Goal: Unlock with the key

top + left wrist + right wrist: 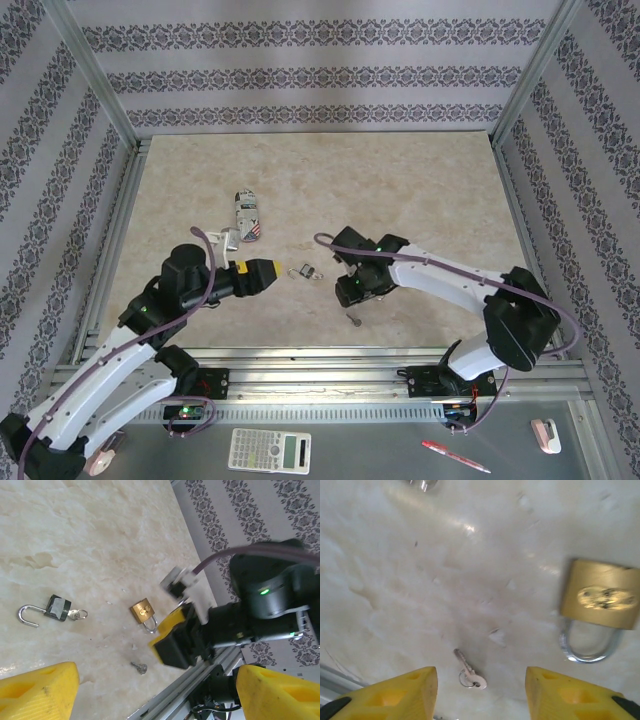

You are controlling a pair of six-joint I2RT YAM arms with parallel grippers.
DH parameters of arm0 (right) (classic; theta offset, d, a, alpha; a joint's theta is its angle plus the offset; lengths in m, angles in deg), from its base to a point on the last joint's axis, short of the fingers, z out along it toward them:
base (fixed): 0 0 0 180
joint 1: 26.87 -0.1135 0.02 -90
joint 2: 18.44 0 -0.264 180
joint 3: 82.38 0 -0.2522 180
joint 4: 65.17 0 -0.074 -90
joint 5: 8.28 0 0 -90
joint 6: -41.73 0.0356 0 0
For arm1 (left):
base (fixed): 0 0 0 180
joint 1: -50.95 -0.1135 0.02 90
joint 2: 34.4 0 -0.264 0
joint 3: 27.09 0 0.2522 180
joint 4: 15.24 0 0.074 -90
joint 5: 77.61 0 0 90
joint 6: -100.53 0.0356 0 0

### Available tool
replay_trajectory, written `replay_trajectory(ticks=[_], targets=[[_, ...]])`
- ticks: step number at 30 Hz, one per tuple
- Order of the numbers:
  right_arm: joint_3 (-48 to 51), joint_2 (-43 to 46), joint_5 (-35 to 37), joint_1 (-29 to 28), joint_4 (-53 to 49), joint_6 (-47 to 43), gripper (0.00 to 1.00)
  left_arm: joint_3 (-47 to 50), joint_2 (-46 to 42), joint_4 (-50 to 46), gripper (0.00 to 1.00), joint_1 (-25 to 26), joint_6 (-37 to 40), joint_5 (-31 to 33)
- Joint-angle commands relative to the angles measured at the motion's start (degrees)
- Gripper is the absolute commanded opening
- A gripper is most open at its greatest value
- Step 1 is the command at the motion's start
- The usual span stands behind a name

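Observation:
The key (470, 672), tiny, pale metal with a small ring at its head, lies flat on the marble-pattern table between the spread yellow fingers (395, 695) of my half-open right gripper (481, 696), which hovers just above it. The key (139, 667) lies near the table's front rail (353, 320). The brass padlock (600, 596) lies shut to the key's right, also seen as the brass padlock (143, 612). A small dark-grey padlock (59, 608) lies with its shackle swung open and a second key in it. My left gripper (268, 272) is open and empty, just left of that padlock (305, 271).
A printed can (246, 215) lies on its side behind the left gripper. The aluminium rail (330, 355) borders the table's near edge. A calculator (268, 450) and a red pen (455, 456) lie below the rail. Patterned walls enclose the table.

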Motion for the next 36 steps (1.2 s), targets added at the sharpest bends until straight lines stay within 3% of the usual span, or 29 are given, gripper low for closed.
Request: replay_trajectory(ticks=[1, 6, 18, 36], targets=[[1.64, -2.98, -0.47, -1.50, 1.49, 1.02, 0.46, -0.10, -3.59, -3.03, 0.82, -0.61, 0.75, 1.79], [2.75, -6.68, 0.02, -2.17, 4.36, -0.08, 0.40, 0.26, -7.27, -6.66, 0.82, -0.60, 0.57, 2.85], [2.28, -12.13, -0.56, -3.94, 6.58, -1.01, 0.40, 0.83, -9.75, -8.51, 0.82, -0.55, -0.04, 3.66], [1.76, -6.00, 0.75, -5.55, 3.00, -1.87, 0.54, 2.33, -9.58, -7.13, 0.82, -0.60, -1.48, 3.03]])
